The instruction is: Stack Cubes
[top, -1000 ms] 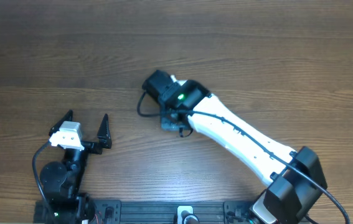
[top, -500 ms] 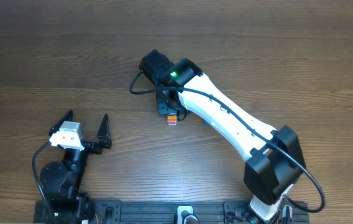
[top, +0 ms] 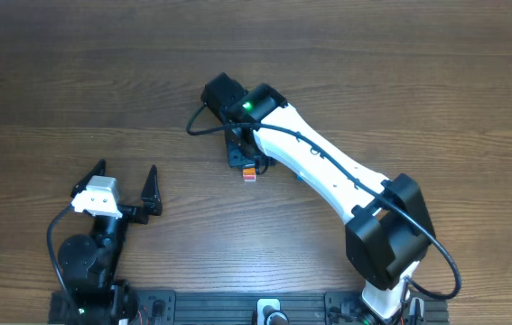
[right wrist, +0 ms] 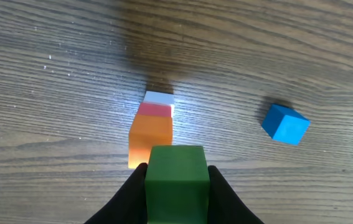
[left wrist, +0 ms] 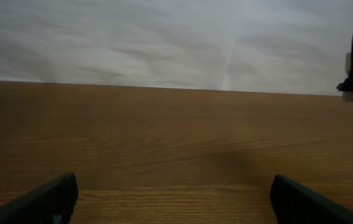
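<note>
My right gripper is shut on a green cube and holds it above the table. Just beyond the green cube, an orange cube, a red cube and a white cube sit tightly together in line; I cannot tell whether they form a stack or a row. A blue cube lies alone to one side, apart from them. From the top, the right gripper is at the table's middle, with the orange and red cubes showing beside it. My left gripper stands open near the left base.
The wooden table is bare around the cubes. The right arm runs diagonally from its base at the bottom right to the middle. A black cable loops off the right wrist.
The right arm has shifted only a little with the green cube. The orange and red cubes now show beside its gripper. The left arm has not moved.
</note>
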Robot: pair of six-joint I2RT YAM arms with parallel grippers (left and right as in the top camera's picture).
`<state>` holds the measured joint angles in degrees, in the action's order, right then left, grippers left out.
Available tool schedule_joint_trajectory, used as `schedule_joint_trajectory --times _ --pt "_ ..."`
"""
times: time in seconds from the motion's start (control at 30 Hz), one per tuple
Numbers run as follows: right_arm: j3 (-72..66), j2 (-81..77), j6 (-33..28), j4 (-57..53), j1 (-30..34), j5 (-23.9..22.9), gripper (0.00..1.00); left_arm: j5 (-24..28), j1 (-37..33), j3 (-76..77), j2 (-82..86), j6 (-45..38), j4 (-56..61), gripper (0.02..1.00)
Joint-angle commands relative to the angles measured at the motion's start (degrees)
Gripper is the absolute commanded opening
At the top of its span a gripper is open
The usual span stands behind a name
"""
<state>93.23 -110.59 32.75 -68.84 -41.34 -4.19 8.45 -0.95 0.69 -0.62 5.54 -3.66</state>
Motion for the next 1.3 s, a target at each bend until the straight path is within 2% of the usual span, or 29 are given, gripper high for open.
schedule_joint_trajectory --times 0.03,0.8,1.3 --pt "0.92 -1.22 -0.28 0.7 0.11 1.81 0.176 0.72 -0.35 -0.35 0.46 -0.81 0.04 0.998" --pt "-0.39 -1.25 1.05 1.75 -1.9 3.08 0.174 0.72 -0.35 -0.35 0.46 -0.81 0.04 0.998" --pt "-1.09 -1.29 1.51 2.62 -1.84 1.51 0.185 0.72 -0.35 -0.35 0.46 -0.81 0.04 0.998"
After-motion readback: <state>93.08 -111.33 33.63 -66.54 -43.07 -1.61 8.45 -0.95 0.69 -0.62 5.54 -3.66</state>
